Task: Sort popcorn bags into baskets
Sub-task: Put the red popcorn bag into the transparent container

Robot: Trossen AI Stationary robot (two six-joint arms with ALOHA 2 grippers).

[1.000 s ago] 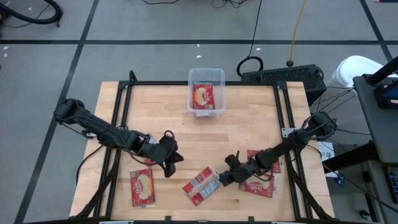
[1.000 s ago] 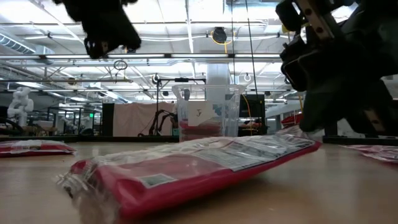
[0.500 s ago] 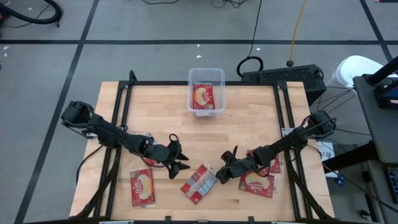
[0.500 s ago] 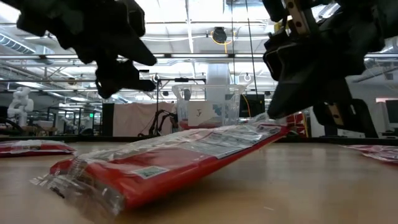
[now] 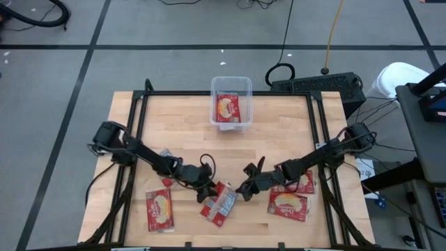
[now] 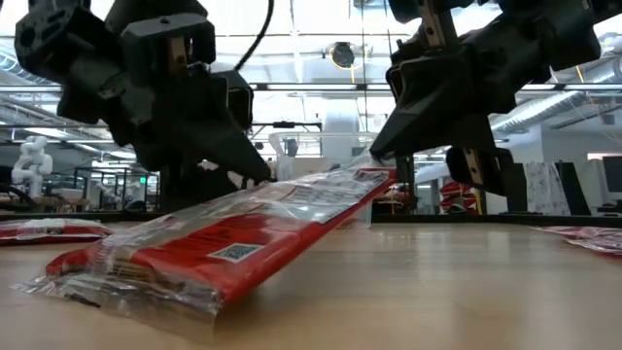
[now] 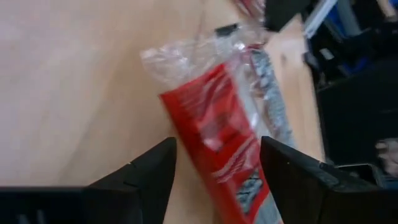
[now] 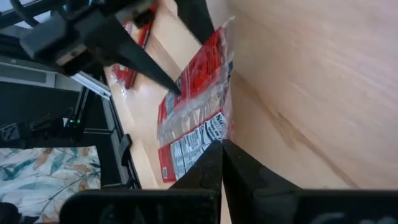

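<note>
Right pincer (image 5: pixel 240 190) clamped on popcorn bag (image 5: pixel 219 204).

One bag (image 5: pixel 220 204) tilts up off the table, grey back showing, one end raised. Another (image 5: pixel 227 108) lies face-up inside the clear tub (image 5: pixel 215 86). More bags: front-left (image 5: pixel 159 210), two at right (image 5: pixel 288 205).

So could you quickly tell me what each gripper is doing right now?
Left gripper: open, fingers astride the red popcorn bag.
Right gripper: shut on that bag's edge, lifting one end.
</note>
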